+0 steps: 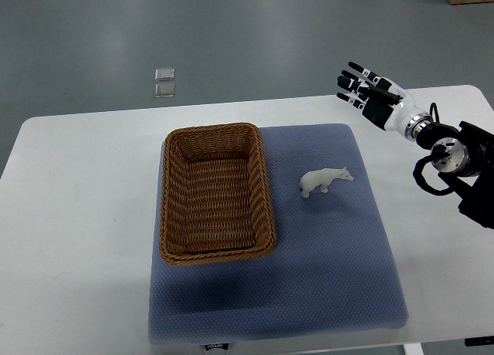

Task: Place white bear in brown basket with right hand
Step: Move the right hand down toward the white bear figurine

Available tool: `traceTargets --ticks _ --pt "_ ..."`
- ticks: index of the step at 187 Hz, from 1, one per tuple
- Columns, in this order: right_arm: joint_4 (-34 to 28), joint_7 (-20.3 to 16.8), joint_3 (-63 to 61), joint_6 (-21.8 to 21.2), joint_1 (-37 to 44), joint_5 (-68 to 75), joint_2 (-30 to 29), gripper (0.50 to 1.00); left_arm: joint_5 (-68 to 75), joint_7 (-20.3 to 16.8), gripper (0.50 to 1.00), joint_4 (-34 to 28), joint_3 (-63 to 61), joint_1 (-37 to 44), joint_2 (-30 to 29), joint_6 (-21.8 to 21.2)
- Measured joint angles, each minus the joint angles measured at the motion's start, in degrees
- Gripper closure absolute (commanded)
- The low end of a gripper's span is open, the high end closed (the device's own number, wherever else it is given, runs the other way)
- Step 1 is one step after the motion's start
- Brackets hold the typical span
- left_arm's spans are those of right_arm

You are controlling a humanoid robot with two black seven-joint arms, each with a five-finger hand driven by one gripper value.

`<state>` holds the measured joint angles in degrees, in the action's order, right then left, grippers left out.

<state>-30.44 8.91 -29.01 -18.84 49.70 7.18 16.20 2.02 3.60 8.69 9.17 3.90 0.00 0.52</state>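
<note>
The right robot hand (369, 89) hangs over the far right edge of the bench (77, 216), fingers spread wide and holding nothing. The white bear (326, 180) stands on the blue mat (324, 270), nearer the robot and a little left of the hand. Farther left sits the brown basket (216, 193), well apart from the hand.

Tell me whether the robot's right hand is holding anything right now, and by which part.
Nothing is held. The right hand is open above the table's far edge, and the white bear lies untouched on the blue mat.
</note>
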Motion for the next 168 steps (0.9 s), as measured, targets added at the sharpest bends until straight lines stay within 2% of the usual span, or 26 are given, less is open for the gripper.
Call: traceTargets --ticks 68,109,143,168 --pt "0.0 0.7 0.0 -0.1 1.0 -0.3 0.0 0.572 0.0 -0.2 0.5 0.2 0.0 -0.4 0.0 0.0" --pt "0.0 3.1 -0.1 -0.7 0.8 0.1 -0.2 0.574 0.0 -0.2 0.5 -0.2 -0.1 -0.7 0.0 0.0" --pt "-0.1 4.1 0.8 -3.9 0.7 -1.3 0.0 0.574 0.0 -0.2 0.5 -0.1 -0.1 -0.7 0.0 0.0" --pt "-0.2 4.3 1.0 -4.9 1.1 -8.9 0.4 0.576 0.0 -0.2 0.5 -0.1 -0.1 -0.7 0.0 0.0"
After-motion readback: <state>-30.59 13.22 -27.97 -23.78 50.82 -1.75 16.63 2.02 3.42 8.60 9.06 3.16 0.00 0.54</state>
